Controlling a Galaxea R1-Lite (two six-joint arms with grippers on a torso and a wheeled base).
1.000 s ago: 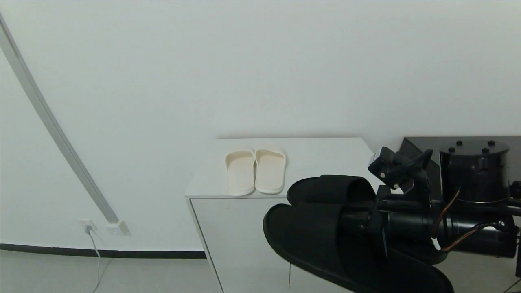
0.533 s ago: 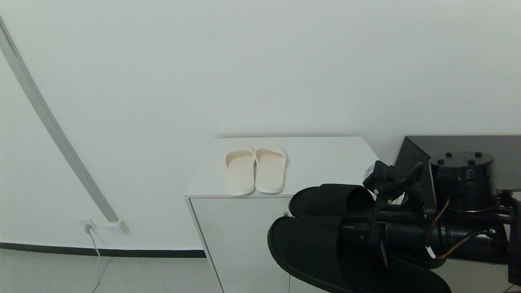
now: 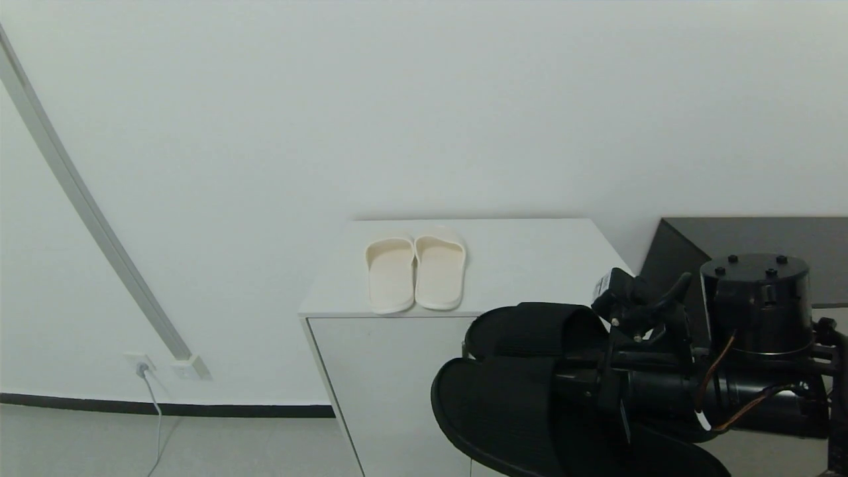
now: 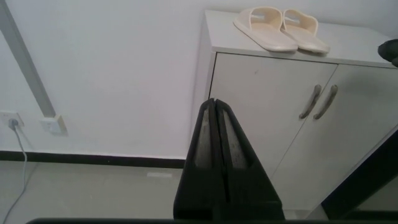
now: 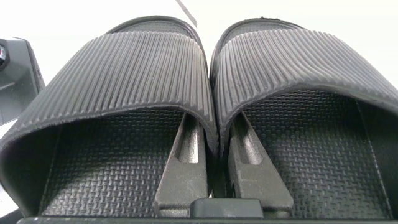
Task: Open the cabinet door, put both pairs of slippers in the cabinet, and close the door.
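R gripper (image 5: 213, 124) pinches your black pair (image 3: 510, 397) by adjoining inner walls, so both carry together, in front of shut cabinet (image 3: 384, 371); white pair (image 3: 414, 271) on top. L gripper (image 4: 216, 109) closed, empty.

The right arm (image 3: 695, 391) was held level at the near right, pointing left. The right gripper (image 5: 214, 124) pinched the 2 black slippers (image 3: 510, 404) together, 1 finger (image 5: 183, 168) inside each. The left gripper (image 4: 215, 109) had its fingers pressed together.

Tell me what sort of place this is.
Probably a home entryway, or a mock-up: a white shoe cabinet against a bare wall, cream slippers on top, a wall socket near the floor.
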